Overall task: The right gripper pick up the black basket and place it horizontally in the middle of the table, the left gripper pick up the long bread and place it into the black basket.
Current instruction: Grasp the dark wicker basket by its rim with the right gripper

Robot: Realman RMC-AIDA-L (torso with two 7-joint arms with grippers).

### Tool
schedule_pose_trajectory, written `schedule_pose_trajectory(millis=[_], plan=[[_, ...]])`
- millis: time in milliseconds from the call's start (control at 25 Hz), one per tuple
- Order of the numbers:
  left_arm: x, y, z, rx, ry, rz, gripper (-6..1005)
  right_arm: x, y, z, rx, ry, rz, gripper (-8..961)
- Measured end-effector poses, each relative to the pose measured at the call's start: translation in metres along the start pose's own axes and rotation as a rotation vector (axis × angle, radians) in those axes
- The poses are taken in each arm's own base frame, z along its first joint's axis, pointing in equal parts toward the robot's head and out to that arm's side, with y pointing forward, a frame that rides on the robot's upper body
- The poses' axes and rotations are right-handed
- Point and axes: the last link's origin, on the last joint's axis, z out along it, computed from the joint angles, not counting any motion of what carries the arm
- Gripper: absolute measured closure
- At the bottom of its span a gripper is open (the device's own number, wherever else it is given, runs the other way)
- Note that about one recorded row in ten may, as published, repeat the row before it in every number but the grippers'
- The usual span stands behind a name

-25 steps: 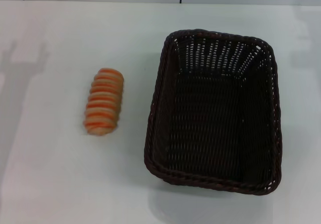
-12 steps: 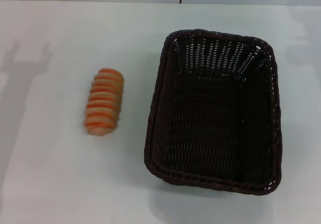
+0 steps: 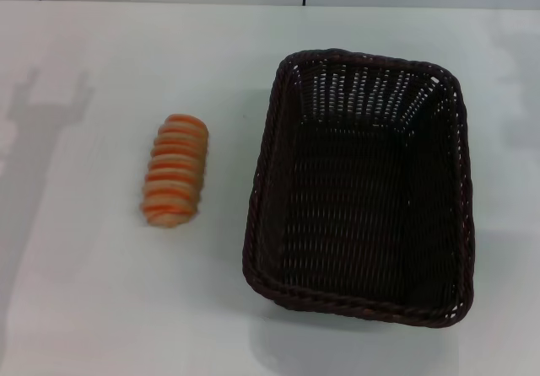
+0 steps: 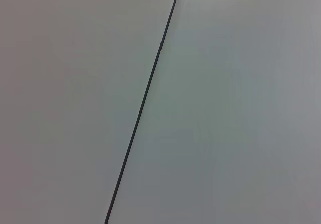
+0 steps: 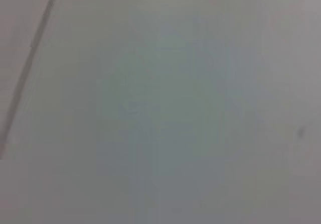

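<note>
The large rectangular dark woven wicker basket point(image 3: 360, 186) stands on the right half of the plain white surface point(image 3: 101, 300), its long side running away from the robot, its inside empty, its braided rim and see-through sides plain to see. Left of it, near but apart, lies the small oblong orange-and-tan striped loaf of bread point(image 3: 175, 170), also lengthwise. Grey shadows fall on the surface at far left. Beyond its far edge rise pale wall panels with dark seams point(image 4: 145, 98). Neither gripper shows, but the fingers of the left one are open; whether those of the right one are released or clenched cannot be told.
</note>
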Motion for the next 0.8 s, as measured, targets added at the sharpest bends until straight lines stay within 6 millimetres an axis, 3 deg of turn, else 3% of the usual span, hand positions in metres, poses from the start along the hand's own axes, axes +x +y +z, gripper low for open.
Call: schedule_pose_trajectory(millis=[280, 480, 800], plan=[[0.0, 0.0, 0.0, 0.0, 0.0, -0.001, 169, -0.003, 0.003, -0.004, -0.143, -0.033, 0.075, 229], [0.002, 0.001, 0.001, -0.003, 0.012, -0.002, 169, -0.005, 0.011, 0.009, -0.172, 0.139, -0.005, 229], [0.007, 0.001, -0.001, -0.01, 0.042, 0.008, 169, -0.039, 0.017, 0.005, -0.167, 0.421, -0.071, 230]])
